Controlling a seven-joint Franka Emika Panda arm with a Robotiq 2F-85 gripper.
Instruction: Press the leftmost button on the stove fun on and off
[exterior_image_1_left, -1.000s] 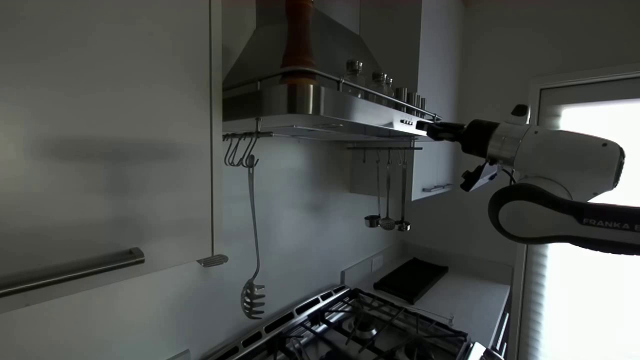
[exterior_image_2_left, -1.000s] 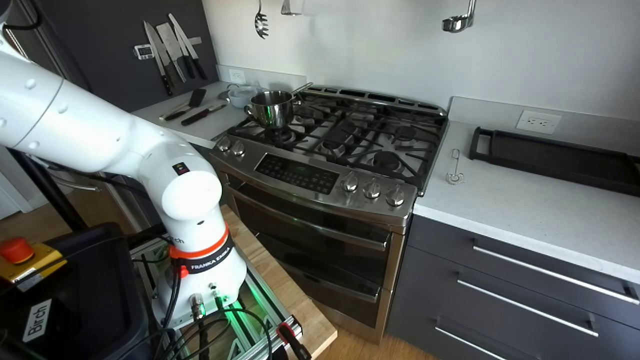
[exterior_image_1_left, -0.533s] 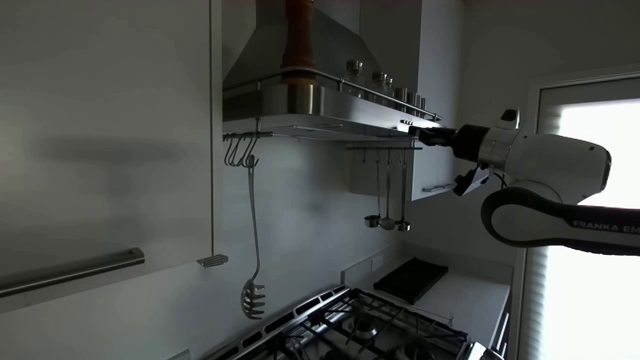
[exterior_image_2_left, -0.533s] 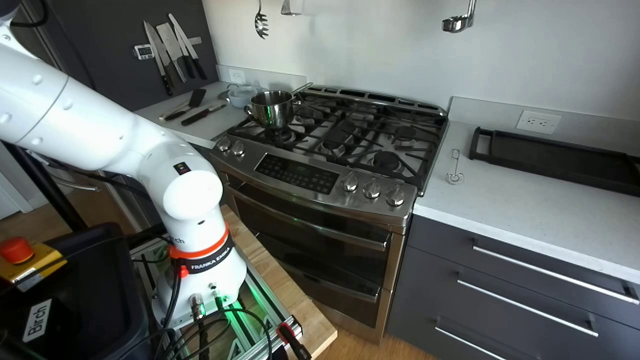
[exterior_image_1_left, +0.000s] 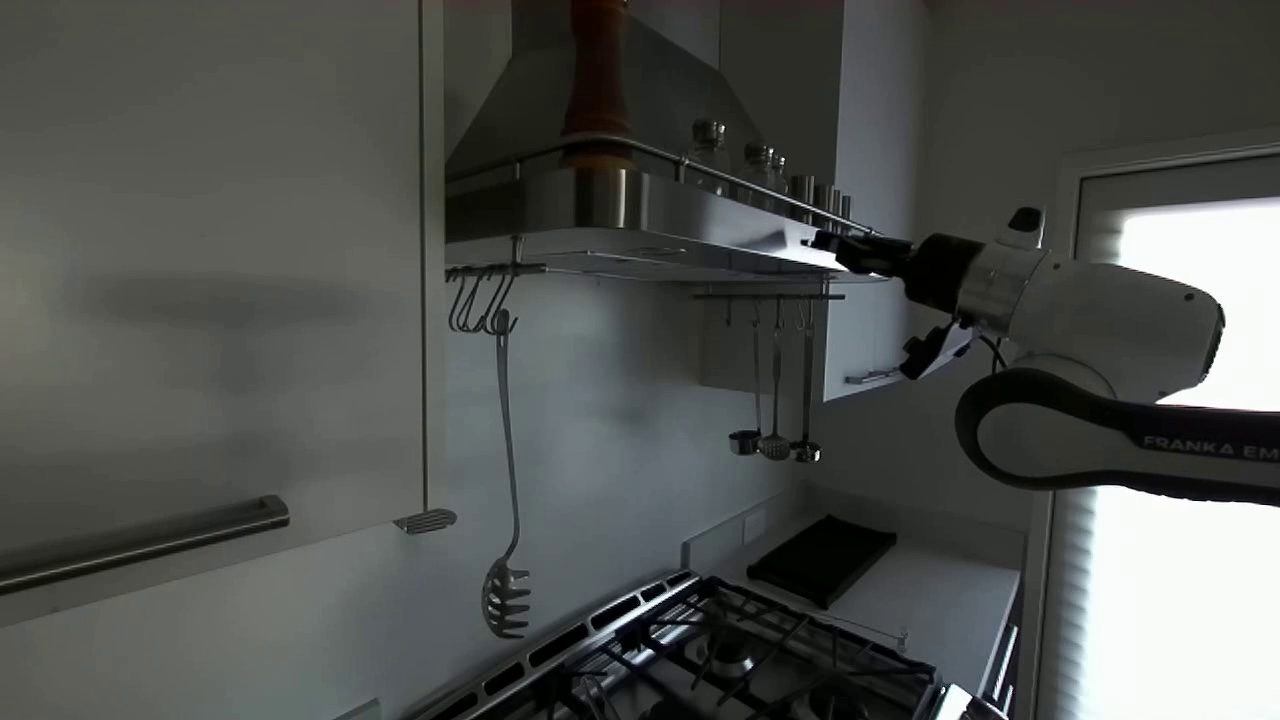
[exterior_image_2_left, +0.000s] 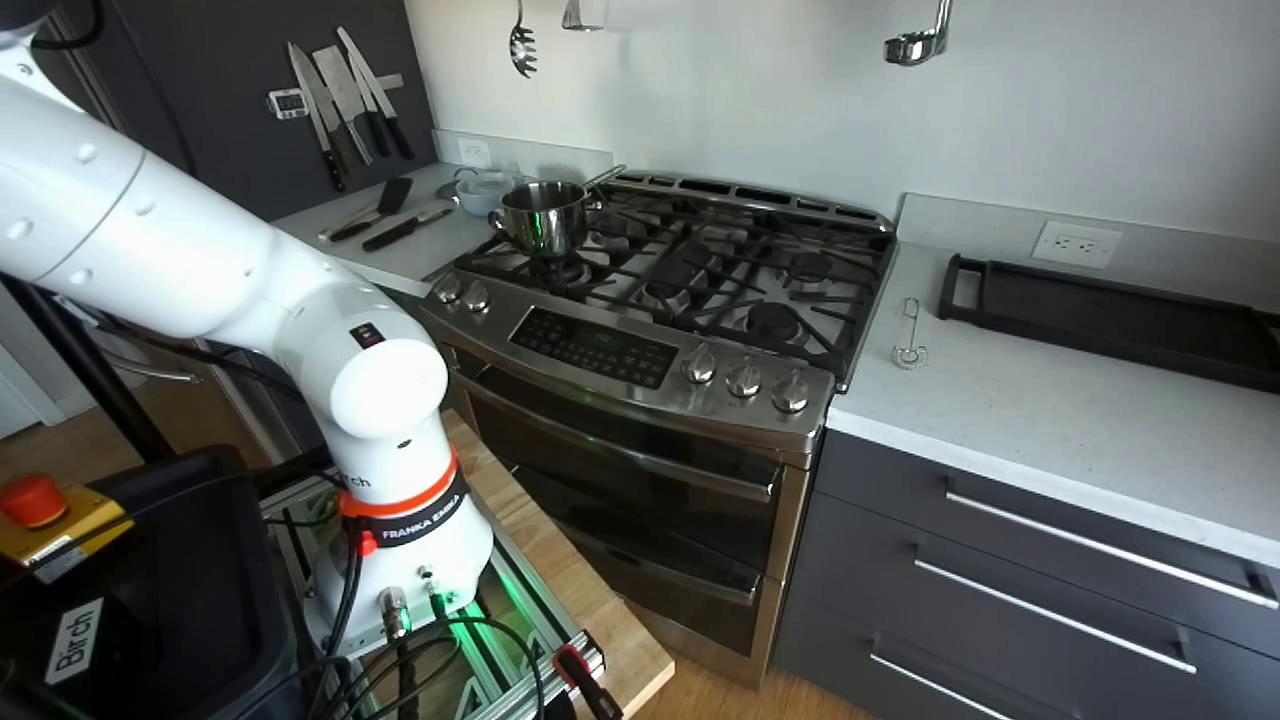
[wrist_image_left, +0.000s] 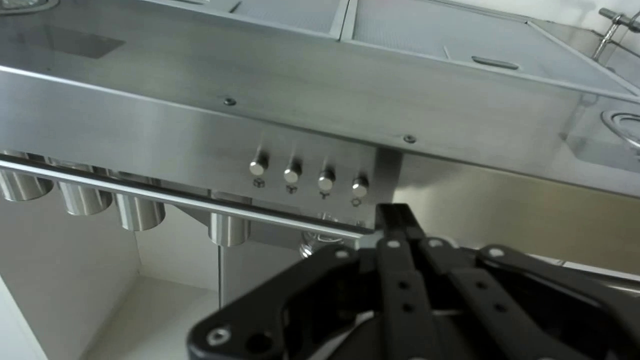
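The steel stove hood (exterior_image_1_left: 690, 215) shows in an exterior view and upside down in the wrist view (wrist_image_left: 150, 127). Several round metal buttons stand in a row on its front face, with small symbols beside them. The end button with a ring symbol (wrist_image_left: 360, 187) is the rightmost in the inverted wrist picture, so leftmost when upright. My gripper (wrist_image_left: 392, 207) is shut and empty, its tips just beside that button in the picture; contact does not show. In an exterior view the gripper (exterior_image_1_left: 818, 241) is at the hood's front face and hides the buttons.
A rail (wrist_image_left: 190, 201) runs along the hood edge, with metal canisters (wrist_image_left: 140, 210) and glass jars (exterior_image_1_left: 710, 150) behind it. Utensils (exterior_image_1_left: 776, 400) hang below. The stove (exterior_image_2_left: 680, 270) with a pot (exterior_image_2_left: 545, 220) is underneath. A cabinet (exterior_image_1_left: 880, 150) stands beyond the hood.
In an exterior view the gripper moved left and dipped below the buttons, then rose to their height and now covers them. The arm's upper link shifted slightly right in the exterior view of the stove.
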